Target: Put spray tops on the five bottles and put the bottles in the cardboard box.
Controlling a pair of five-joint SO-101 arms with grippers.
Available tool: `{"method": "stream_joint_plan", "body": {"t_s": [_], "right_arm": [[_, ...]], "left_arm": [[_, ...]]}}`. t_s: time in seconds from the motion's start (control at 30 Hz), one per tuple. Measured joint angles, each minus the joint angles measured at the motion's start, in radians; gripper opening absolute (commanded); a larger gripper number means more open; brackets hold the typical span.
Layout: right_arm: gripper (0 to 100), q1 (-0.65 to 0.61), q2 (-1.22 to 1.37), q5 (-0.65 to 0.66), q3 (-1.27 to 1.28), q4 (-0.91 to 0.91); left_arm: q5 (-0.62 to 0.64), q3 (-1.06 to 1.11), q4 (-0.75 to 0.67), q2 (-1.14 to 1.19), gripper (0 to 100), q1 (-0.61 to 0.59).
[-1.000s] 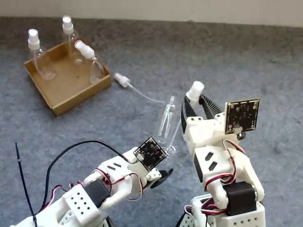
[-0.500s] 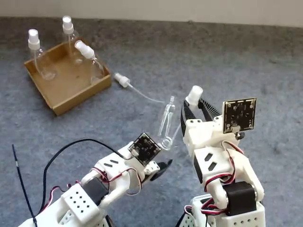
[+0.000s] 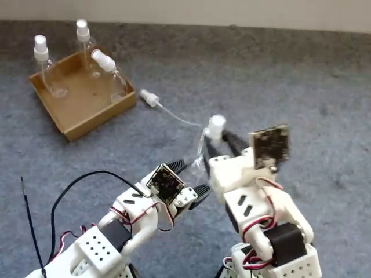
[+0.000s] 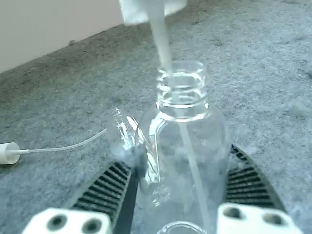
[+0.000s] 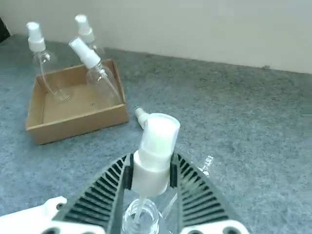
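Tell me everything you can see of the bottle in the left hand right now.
The bottle is clear, plastic by its look, empty, with a rounded body and a threaded open neck. It stands upright, gripped at its sides by the left hand. The thin tube of the spray top, held above by the right hand, runs down through its neck; the top is not yet seated. A second bottle lies beside it.

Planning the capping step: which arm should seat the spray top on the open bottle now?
Right. Its jaws grip the spray top directly above the open bottle, tube already in the neck; the left jaws just hold that bottle.
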Motion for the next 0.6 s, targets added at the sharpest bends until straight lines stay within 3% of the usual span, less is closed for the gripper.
{"method": "stream_joint_plan", "body": {"t_s": [0.4, 0.6], "right_arm": [[0.5, -0.021, 0.0, 0.002, 0.012, 0.0], [0.5, -0.026, 0.0, 0.002, 0.012, 0.046]], "left_arm": [[0.002, 0.0, -0.003, 0.0, 11, -0.011], [0.0, 0.0, -0.006, 0.0, 11, -0.075]]}}
